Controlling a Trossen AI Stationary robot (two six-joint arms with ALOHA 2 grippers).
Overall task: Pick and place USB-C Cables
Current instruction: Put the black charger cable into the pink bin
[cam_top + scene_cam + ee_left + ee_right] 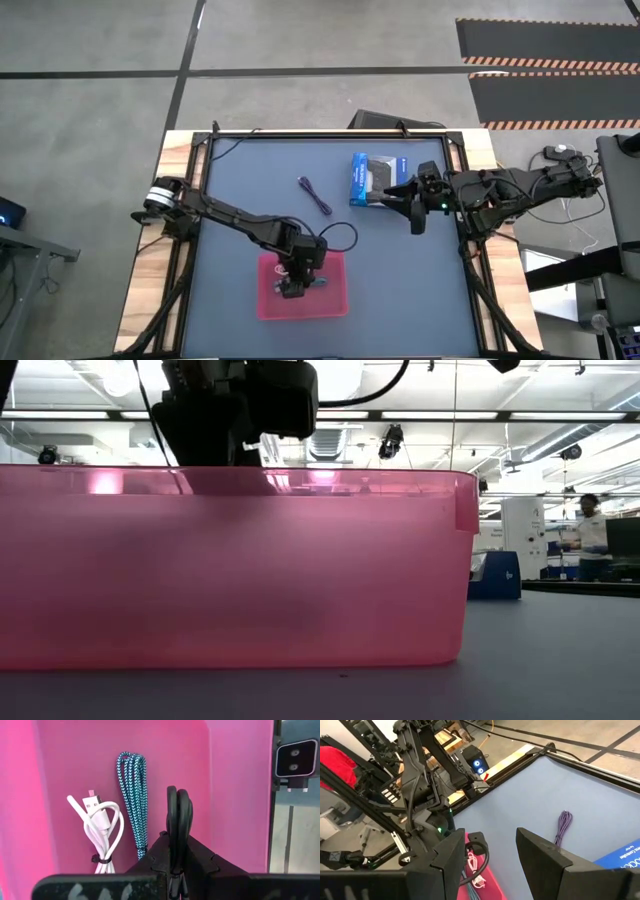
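The pink tray point(335, 305) sits near the table's near edge, and my left gripper point(177, 845) reaches down into it, shut on the black cable point(178, 815). The white cable point(100, 827) and the teal cable point(132, 795) lie side by side on the tray floor point(65, 765) beside it. The purple cable point(315, 195) rests flat on the table mat, farther back. My right gripper point(415, 218) hovers open by the blue-and-black box point(372, 178), with nothing between its fingers. In the low view the tray wall point(230, 570) hides the cables. My left gripper pinches the folded black cable bundle between its two fingers point(150, 860), coming from above and pointing down into the tray. The bundle's looped end point(177, 795) sticks out past the fingertips. I cannot tell whether that end touches the tray floor.
The blue-and-black box point(625, 855) lies toward the table's far right, next to my right gripper point(492, 840). The purple cable point(563, 827) lies between the box and the tray point(487, 880). Black frame rails border the mat. A person stands far off in the room point(590, 525).
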